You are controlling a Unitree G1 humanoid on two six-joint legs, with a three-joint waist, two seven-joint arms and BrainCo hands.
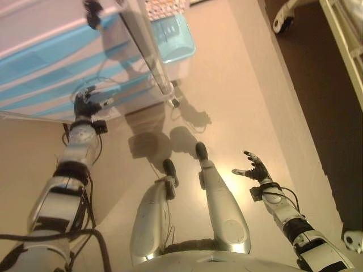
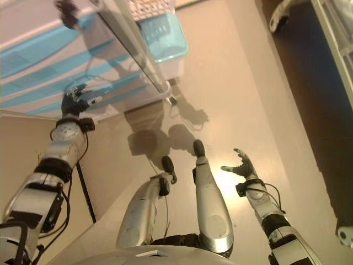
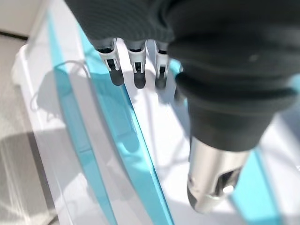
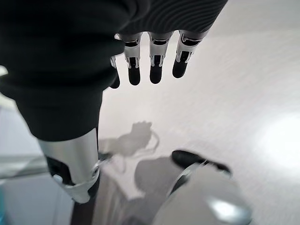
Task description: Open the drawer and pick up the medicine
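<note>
A white plastic drawer unit (image 1: 45,62) with light-blue bands stands at the upper left. It also shows up close in the left wrist view (image 3: 112,140). My left hand (image 1: 85,105) is right at its lower front. Its fingers (image 3: 136,70) are straight and hold nothing. No drawer stands pulled out where I can see, and no medicine is in view. My right hand (image 1: 255,169) hovers open over the beige floor at the lower right, and its fingers (image 4: 154,61) are straight and empty.
A slanted grey metal post stands at the unit's right edge. A light-blue basket (image 1: 177,38) stands behind it. A white frame with a caster (image 1: 283,21) stands on the dark floor at the upper right.
</note>
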